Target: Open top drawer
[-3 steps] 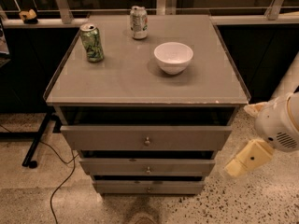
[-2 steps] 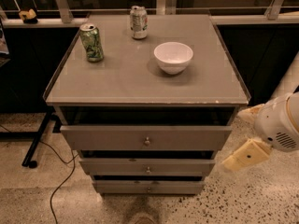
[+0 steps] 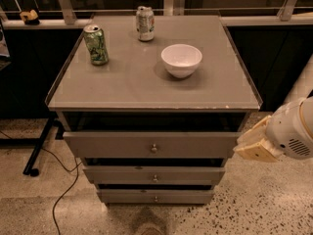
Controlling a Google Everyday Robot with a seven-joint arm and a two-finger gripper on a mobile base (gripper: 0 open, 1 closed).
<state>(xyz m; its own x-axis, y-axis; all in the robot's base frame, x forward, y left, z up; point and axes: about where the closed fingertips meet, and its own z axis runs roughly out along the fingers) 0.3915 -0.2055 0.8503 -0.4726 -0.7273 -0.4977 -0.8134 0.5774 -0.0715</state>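
The grey bench (image 3: 146, 89) holds two cans, a green can (image 3: 96, 44) and a silver can (image 3: 145, 23), and one white round bowl (image 3: 181, 60). Below are three drawers. The wide grey top drawer (image 3: 122, 145) sits highest, above two slimmer grey drawers (image 3: 186, 175), with its long side left to right and its knob facing the camera. The cream robot hand (image 3: 255, 147) is just beside its right end, and I cannot tell if it grips.

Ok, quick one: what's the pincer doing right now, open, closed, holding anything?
Pincer: cannot be told whether open or closed. It is at the right end of the top drawer, away from the knob.
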